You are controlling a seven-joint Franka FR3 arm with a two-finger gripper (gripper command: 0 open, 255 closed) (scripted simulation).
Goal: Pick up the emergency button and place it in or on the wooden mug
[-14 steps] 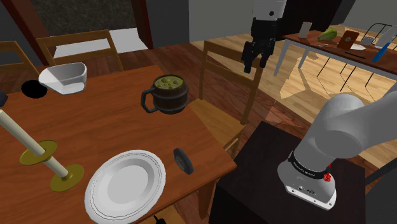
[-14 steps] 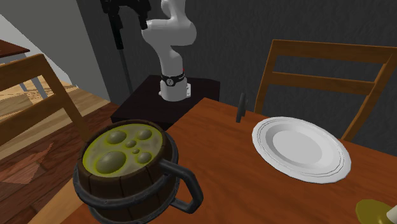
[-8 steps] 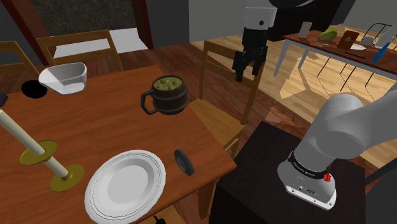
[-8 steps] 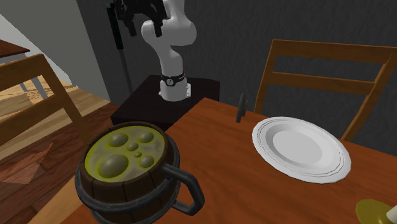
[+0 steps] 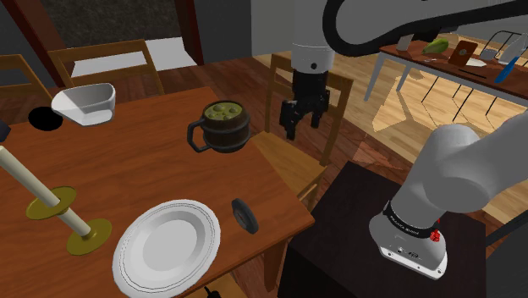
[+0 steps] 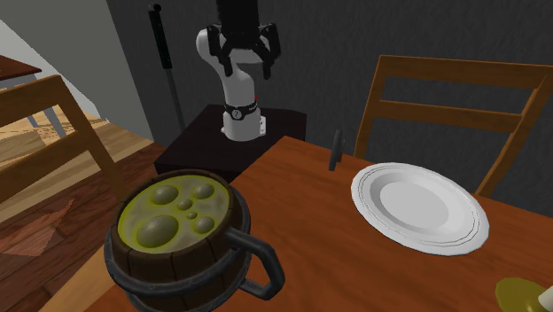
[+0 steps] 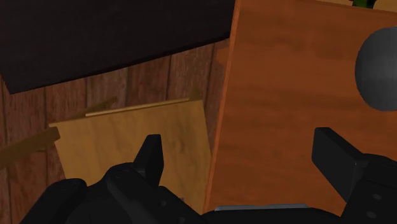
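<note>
Your table (image 5: 152, 161) carries the task's things. The chair (image 5: 279, 161) is drawn up to the table edge on the shoulder view's right. The dark stand (image 5: 355, 220) sits off the near corner. The plate (image 5: 167, 245) lies by that corner. The mug (image 5: 222, 127), dark banded wood with a green fill, sits near the edge next to the chair. Your claw (image 5: 300, 127) hangs over the chair's seat, just off that edge and near the mug. Its fingers are spread wide with nothing between them. The button (image 5: 244, 214), a dark disc standing on its rim, is at the table edge just beside the plate. It is well apart from the claw, below and left of it in the shoulder view.
</note>
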